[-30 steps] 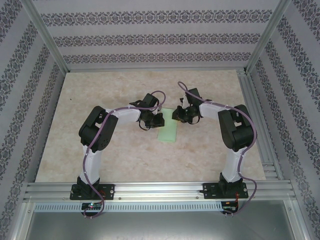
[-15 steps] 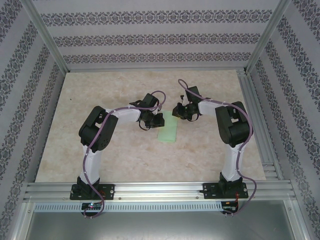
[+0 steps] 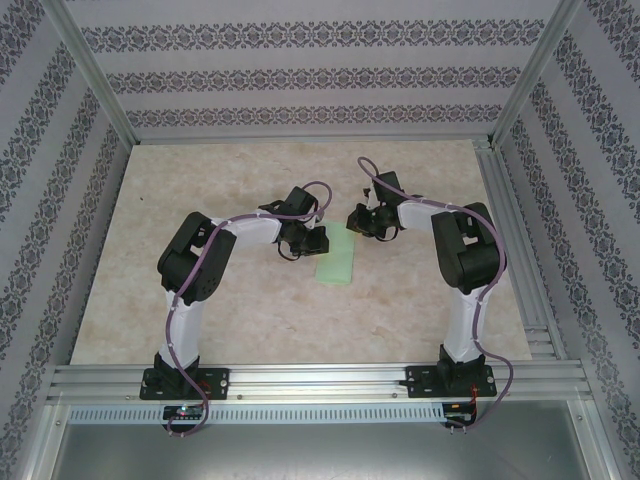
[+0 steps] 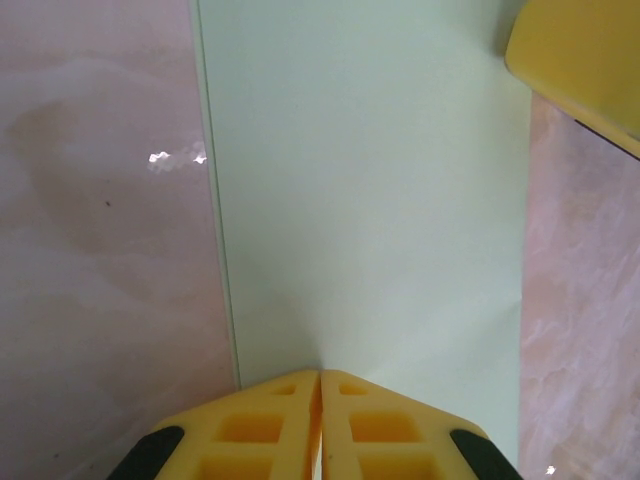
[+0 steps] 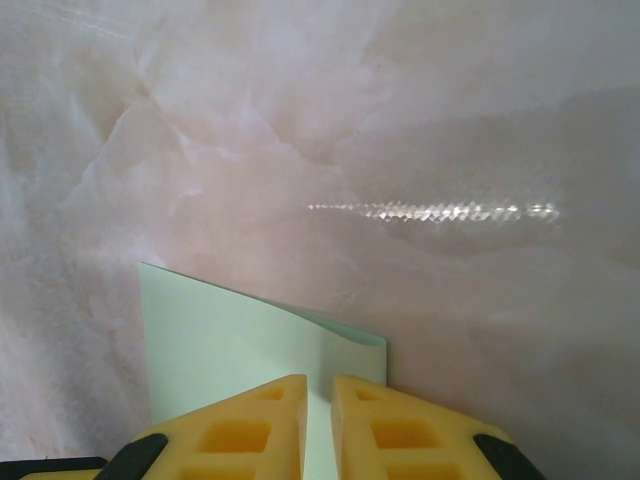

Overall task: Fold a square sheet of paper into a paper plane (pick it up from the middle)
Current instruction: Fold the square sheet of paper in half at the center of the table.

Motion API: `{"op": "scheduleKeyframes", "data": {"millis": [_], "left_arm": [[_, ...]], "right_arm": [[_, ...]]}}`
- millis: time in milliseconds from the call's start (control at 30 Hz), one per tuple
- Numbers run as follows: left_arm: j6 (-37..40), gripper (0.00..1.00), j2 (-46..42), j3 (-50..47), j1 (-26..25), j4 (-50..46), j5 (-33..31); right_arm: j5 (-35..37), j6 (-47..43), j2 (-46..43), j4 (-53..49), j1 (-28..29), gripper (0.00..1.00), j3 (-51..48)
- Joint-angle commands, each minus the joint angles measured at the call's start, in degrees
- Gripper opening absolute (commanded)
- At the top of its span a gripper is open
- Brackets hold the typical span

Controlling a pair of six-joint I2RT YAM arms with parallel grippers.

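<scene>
The square sheet of paper (image 3: 336, 266) lies on the table as a narrow pale mint-green rectangle, folded double. My left gripper (image 3: 318, 246) rests on its far left part. In the left wrist view the yellow fingers (image 4: 270, 420) meet tip to tip, and the gripper (image 4: 320, 375) is shut over the sheet (image 4: 370, 200). My right gripper (image 3: 353, 228) stands at the sheet's far right corner. In the right wrist view that gripper (image 5: 318, 382) shows a narrow slit between its tips above the sheet (image 5: 230, 340). The top layer lifts slightly at the corner (image 5: 375, 342).
The pale marble-patterned tabletop (image 3: 209, 309) surrounds the sheet. Aluminium rails (image 3: 320, 378) run along the near edge and the right side. Patterned walls enclose the back and sides. A yellow finger of the right gripper (image 4: 580, 60) shows at the left wrist view's top right.
The right gripper has slid a little toward the far side of the table along the sheet's far end. The left gripper and the sheet have stayed put.
</scene>
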Motion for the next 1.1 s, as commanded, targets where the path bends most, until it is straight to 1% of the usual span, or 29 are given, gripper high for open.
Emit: {"op": "scheduleKeyframes", "data": {"millis": [0,100,200,267,567,833,933,1067], "left_arm": [[1.38,0.11,5.2,-3.13,-1.04,-8.22,-5.77],[1.34,0.11,5.22,-3.08,-1.0,-8.27,-5.84],[1.32,0.11,5.22,-3.16,-0.95,-8.22,-5.83],[1.16,0.11,5.15,-3.25,-1.03,-8.05,-5.84],[0.97,0.11,4.97,-3.46,-1.05,-7.85,-5.86],[0.98,0.11,4.8,-3.43,-1.09,-7.92,-5.93],[0.99,0.11,4.83,-3.43,-1.11,-7.83,-5.92],[0.96,0.11,4.68,-3.5,-1.05,-7.75,-6.02]], "right_arm": [[4.19,0.73,1.4,0.46,-0.66,0.16,1.07],[4.14,0.94,-0.12,1.35,-0.98,0.16,2.18],[0.37,2.19,-2.27,5.67,-1.0,0.16,1.67],[-0.75,3.08,-2.98,7.34,-0.81,0.17,1.15],[0.33,2.68,0.91,4.55,-0.71,0.16,1.13],[4.16,0.3,2.48,-1.82,-0.78,0.17,4.66],[4.08,-0.23,0.88,-2.44,-0.82,0.17,5.3],[2.55,-0.25,-5.28,-2.23,-0.43,0.19,2.94]]}}
